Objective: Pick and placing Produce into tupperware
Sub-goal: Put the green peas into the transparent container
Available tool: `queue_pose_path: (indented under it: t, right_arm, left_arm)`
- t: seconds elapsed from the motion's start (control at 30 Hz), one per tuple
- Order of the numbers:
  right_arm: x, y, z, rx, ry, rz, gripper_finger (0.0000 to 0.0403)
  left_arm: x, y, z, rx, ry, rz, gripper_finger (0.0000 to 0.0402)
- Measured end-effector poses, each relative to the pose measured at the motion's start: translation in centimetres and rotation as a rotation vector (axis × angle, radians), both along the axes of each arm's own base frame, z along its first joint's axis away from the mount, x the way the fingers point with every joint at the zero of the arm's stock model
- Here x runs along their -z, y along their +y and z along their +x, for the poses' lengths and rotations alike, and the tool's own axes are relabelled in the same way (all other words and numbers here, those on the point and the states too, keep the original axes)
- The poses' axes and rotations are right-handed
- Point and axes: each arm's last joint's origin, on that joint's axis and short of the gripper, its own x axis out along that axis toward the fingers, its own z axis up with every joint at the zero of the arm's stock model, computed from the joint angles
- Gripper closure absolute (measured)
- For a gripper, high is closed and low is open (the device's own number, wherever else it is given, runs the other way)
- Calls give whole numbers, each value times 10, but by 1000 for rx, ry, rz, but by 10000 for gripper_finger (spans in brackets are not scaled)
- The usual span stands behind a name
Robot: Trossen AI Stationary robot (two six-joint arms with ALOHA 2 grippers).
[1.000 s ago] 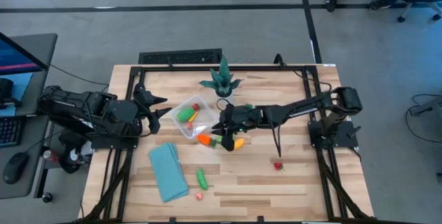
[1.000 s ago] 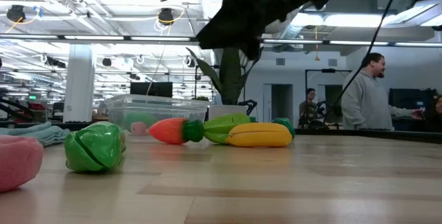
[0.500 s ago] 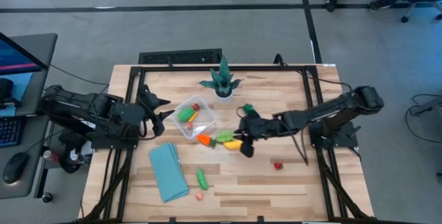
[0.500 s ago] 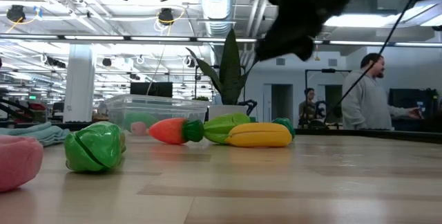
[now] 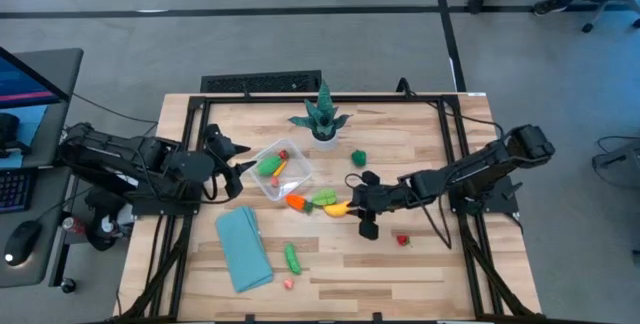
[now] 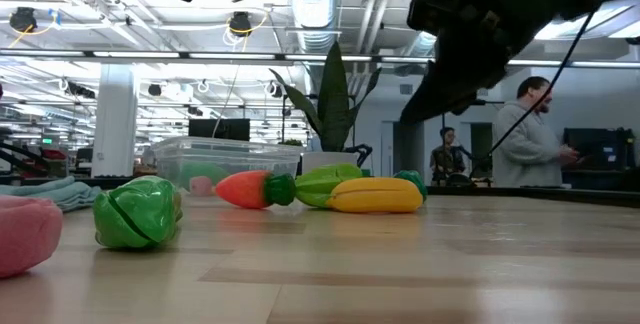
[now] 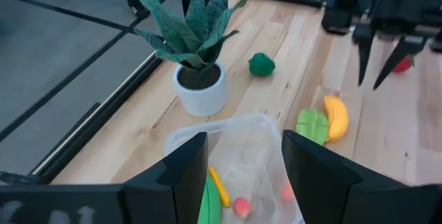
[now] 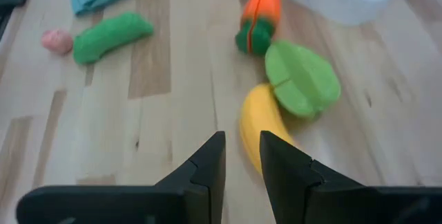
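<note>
The clear tupperware (image 5: 279, 170) sits left of the table's middle with green, yellow and red produce inside. Just right of it and nearer lie an orange carrot (image 5: 296, 202), a green leaf piece (image 5: 323, 199) and a yellow banana (image 5: 340, 207). A green piece (image 5: 358, 157), a red piece (image 5: 403, 239), a green cucumber (image 5: 292, 257) and a pink piece (image 5: 288, 283) lie scattered. My right gripper (image 5: 360, 207) is open, raised off the table just right of the banana (image 8: 266, 128). My left gripper (image 5: 236, 157) is open at the tupperware's left side (image 7: 235, 175).
A spiky teal plant in a white pot (image 5: 322, 121) stands beyond the tupperware. A folded light-blue cloth (image 5: 243, 249) lies near the left near corner. In the low view, people stand in the room behind the table (image 6: 525, 144).
My right gripper has drawn back from beside the tupperware toward the table's right and near edge, and now hangs to the right of the banana. The produce on the table has stayed where it was.
</note>
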Motion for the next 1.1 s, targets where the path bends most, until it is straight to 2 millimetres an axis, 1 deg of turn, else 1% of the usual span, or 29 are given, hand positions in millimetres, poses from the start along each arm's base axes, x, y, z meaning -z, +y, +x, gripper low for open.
queue_pose_path:
  t: [0.1,0.27,0.37,0.47,0.67,0.77,0.83,0.97,1.03,1.1]
  right_arm:
    - [2,0,2,-16,-11,-17,319]
    - [1,-9,4,7,-12,-24,318]
    - [1,-14,5,6,-8,-14,303]
    - [1,-18,6,-13,-6,-12,270]
    - [1,-22,7,-36,-7,-50,180]
    - [1,-22,7,-69,-7,-73,153]
    - [1,-22,7,-95,-7,-84,148]
    - [2,-22,7,-105,-7,-90,153]
    - [2,-23,7,-101,-7,-91,158]
    - [2,-24,7,-99,-7,-91,162]
  left_arm:
    - [0,0,0,-2,-7,-9,223]
    - [0,0,0,-5,-13,-18,223]
    - [0,0,0,-5,-12,-18,223]
    - [0,0,0,-6,-12,-18,223]
    - [0,0,0,-8,-14,-21,223]
    - [0,0,0,-8,-14,-22,223]
    - [0,-1,0,4,-9,-31,223]
    - [4,-5,2,80,39,-69,223]
    - [10,-10,3,115,45,-83,223]
    - [18,-18,6,140,5,-112,223]
